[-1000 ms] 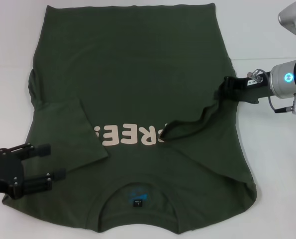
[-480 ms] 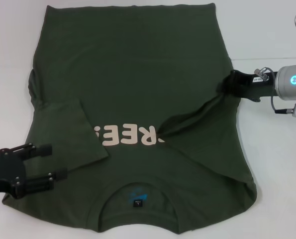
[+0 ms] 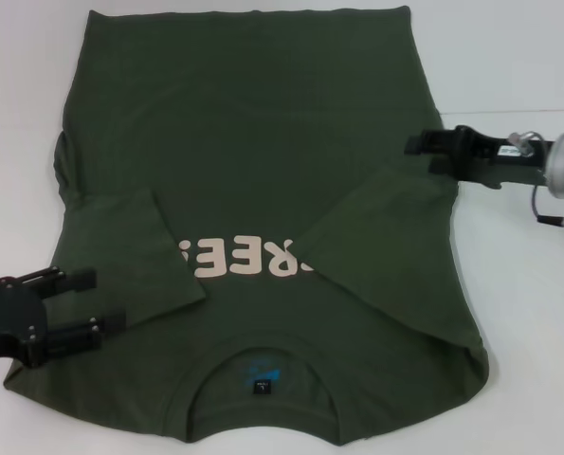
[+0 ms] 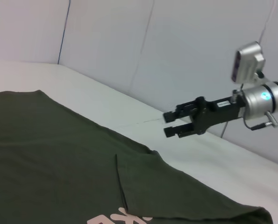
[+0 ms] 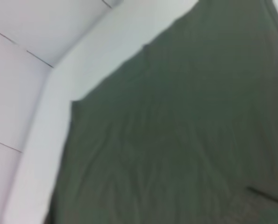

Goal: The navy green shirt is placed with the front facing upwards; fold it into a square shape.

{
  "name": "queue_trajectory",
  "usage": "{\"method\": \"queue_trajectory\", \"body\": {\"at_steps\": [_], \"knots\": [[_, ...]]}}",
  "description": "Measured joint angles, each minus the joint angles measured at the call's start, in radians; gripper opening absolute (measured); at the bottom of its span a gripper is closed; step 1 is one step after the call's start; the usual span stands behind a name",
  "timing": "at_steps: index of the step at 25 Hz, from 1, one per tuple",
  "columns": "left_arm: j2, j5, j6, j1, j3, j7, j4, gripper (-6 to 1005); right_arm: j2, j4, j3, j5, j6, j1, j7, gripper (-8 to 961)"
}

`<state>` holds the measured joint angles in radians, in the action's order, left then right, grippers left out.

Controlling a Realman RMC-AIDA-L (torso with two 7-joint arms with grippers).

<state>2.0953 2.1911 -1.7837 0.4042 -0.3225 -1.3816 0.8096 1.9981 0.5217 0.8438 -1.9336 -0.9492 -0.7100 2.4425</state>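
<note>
At the near left corner of the white desk (image 3: 509, 360), the left pincer (image 3: 90, 301) hovers over the shirt's edge with its fingers apart and empty. Spread flat across the middle, the navy green shirt (image 3: 253, 123) lies front up, collar nearest the robot, both sleeves folded inward. Pale lettering (image 3: 248, 258) between the sleeves reads upside down; "REE" shows, the rest covered. On the right, the right pincer (image 3: 416, 145) sits just above the shirt's side edge, fingers parted, holding nothing.
</note>
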Motion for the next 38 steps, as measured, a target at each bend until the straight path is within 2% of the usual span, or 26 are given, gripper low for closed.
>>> {"method": "queue_trajectory", "body": {"at_steps": [2, 7, 12, 18, 21, 27, 32, 38], "knots": [[-0.002, -0.003, 0.0, 0.001, 0.0, -0.026, 0.002, 809, -0.005, 0.004, -0.018, 0.045, -0.035, 0.023, -0.033, 467], [-0.008, -0.013, 0.003, 0.003, 0.003, -0.136, 0.005, 809, -0.012, 0.006, -0.119, 0.105, -0.133, 0.084, -0.154, 715], [-0.044, 0.008, -0.007, 0.016, 0.003, -0.374, 0.029, 809, -0.014, 0.006, -0.231, 0.178, -0.331, 0.154, -0.338, 905], [-0.121, 0.172, -0.022, 0.05, 0.016, -0.776, 0.074, 809, -0.032, 0.008, -0.336, 0.201, -0.533, 0.236, -0.481, 930], [-0.138, 0.27, -0.027, 0.076, 0.042, -0.898, 0.068, 809, -0.034, 0.0, -0.344, 0.197, -0.563, 0.272, -0.545, 930], [-0.141, 0.36, 0.01, 0.096, 0.026, -1.002, 0.058, 809, -0.03, -0.018, -0.347, 0.194, -0.571, 0.317, -0.604, 931], [-0.142, 0.449, 0.053, 0.111, -0.001, -1.029, 0.066, 809, -0.037, -0.018, -0.342, 0.192, -0.574, 0.32, -0.604, 931], [-0.128, 0.503, 0.105, 0.115, -0.059, -1.046, 0.086, 807, -0.038, -0.019, -0.342, 0.192, -0.575, 0.321, -0.604, 932]]}}
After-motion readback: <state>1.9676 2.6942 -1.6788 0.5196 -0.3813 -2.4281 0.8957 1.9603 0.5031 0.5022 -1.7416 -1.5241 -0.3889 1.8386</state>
